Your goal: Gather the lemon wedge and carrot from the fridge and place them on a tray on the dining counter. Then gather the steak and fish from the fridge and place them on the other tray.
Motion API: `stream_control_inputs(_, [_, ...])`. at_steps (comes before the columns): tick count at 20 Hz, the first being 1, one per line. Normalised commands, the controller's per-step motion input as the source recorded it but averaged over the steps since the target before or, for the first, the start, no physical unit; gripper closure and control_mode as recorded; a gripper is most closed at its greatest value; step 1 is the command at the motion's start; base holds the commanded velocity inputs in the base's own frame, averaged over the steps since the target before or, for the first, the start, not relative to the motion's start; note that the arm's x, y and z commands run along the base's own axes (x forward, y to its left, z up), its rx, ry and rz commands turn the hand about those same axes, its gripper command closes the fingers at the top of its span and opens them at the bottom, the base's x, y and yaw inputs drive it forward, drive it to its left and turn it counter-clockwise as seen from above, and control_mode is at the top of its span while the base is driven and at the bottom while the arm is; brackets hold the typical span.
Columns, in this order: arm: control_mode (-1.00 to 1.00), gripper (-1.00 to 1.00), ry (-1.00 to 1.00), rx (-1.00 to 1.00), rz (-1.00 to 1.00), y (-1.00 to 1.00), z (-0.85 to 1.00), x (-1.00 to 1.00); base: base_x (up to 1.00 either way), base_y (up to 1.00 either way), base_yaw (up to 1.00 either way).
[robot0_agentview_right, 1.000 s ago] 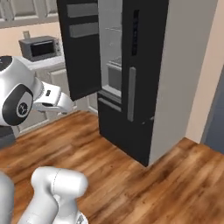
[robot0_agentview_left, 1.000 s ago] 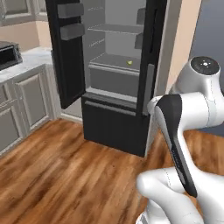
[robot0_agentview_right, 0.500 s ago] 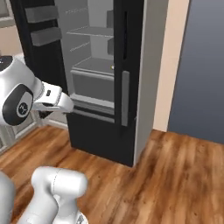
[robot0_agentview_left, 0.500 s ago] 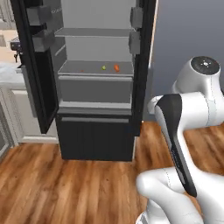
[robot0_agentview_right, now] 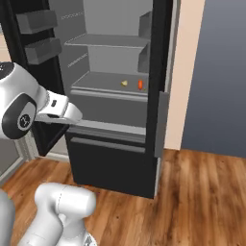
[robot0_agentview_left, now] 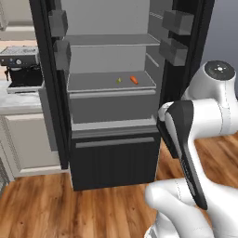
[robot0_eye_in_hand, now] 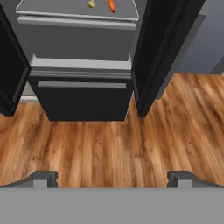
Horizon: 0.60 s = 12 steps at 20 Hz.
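The black fridge (robot0_agentview_left: 114,162) stands straight ahead with both upper doors swung open. On its lower grey shelf lie the small yellow lemon wedge (robot0_agentview_left: 118,80) and, just right of it, the orange carrot (robot0_agentview_left: 134,80). The right base view shows the same lemon wedge (robot0_agentview_right: 124,83) and carrot (robot0_agentview_right: 140,85). In the hand view the lemon wedge (robot0_eye_in_hand: 91,4) and carrot (robot0_eye_in_hand: 112,5) sit at the top edge. My gripper (robot0_eye_in_hand: 112,179) is open and empty, well short of the fridge, over the wood floor. The steak, fish, trays and dining counter are out of view.
The open left door (robot0_agentview_left: 51,83) and right door (robot0_agentview_left: 179,42) carry grey bins and flank the opening. A coffee machine (robot0_agentview_left: 21,67) sits on a marble worktop over beige cabinets (robot0_agentview_left: 23,144) at left. A blue-grey wall (robot0_agentview_right: 185,72) lies to the right.
The whole picture has shifted: the base has come round and closer, so the fridge now faces me squarely and looms larger. The gripper has stayed open.
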Motion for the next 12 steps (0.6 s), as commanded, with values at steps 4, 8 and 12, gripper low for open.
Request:
stream_control_inputs(4, [1.00,-1.00,0.00,0.00,0.00,0.00,0.00,0.00,1.00,0.01,0.00])
stream_control_inputs(8, [1.00,-1.00,0.00,0.00,0.00,0.00,0.00,0.00,1.00,0.00,0.00])
stream_control_inputs(12, [1.00,-1.00,0.00,0.00,0.00,0.00,0.00,0.00,0.92,0.00,0.00])
